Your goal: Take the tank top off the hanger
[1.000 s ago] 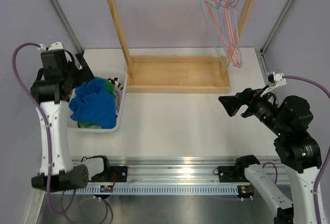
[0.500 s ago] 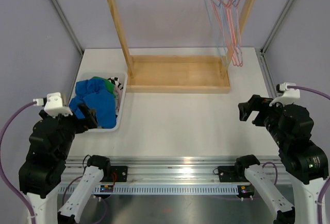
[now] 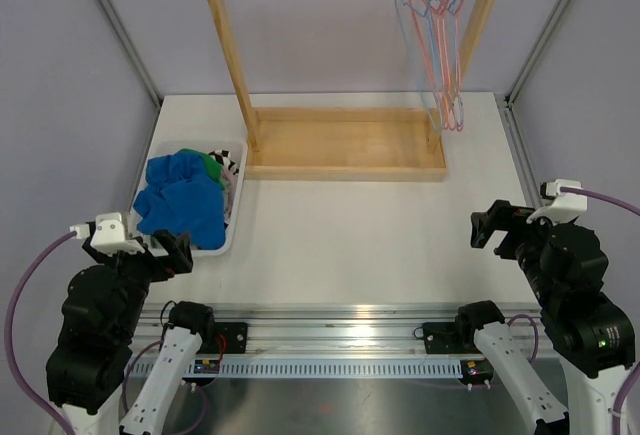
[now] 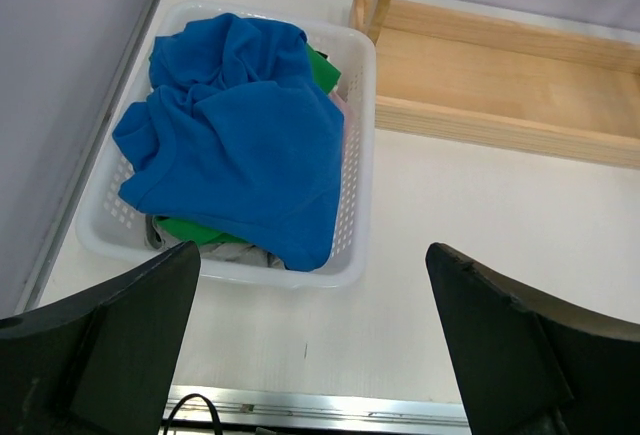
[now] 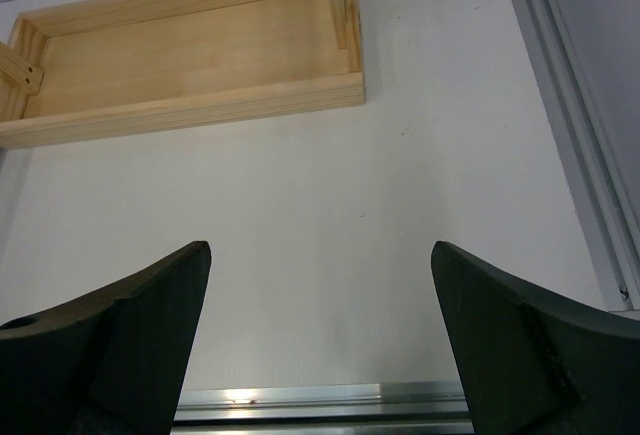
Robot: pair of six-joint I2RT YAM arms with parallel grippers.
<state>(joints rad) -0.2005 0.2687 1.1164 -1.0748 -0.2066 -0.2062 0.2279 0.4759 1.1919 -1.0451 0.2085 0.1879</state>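
Observation:
A blue garment (image 3: 183, 200) lies crumpled on top of a pile in a white basket (image 3: 232, 223) at the left; it also shows in the left wrist view (image 4: 240, 145). I cannot tell which garment is the tank top. Several bare wire hangers (image 3: 442, 50), red and blue, hang at the right end of the wooden rack's rail. My left gripper (image 3: 172, 252) is open and empty, near the table's front edge, just in front of the basket (image 4: 362, 155). My right gripper (image 3: 493, 227) is open and empty over the bare table at the right. Both wrist views show the jaws wide apart, left (image 4: 312, 255) and right (image 5: 320, 250).
The wooden rack's tray base (image 3: 345, 143) stands at the back middle, with an upright post (image 3: 228, 50) beside the basket. It also shows in the right wrist view (image 5: 180, 65). A metal rail (image 3: 330, 320) runs along the table's front edge.
Both arms have drawn back toward the near edge. The left gripper moved nearer and now hangs high in front of the basket. The right gripper moved right and nearer.

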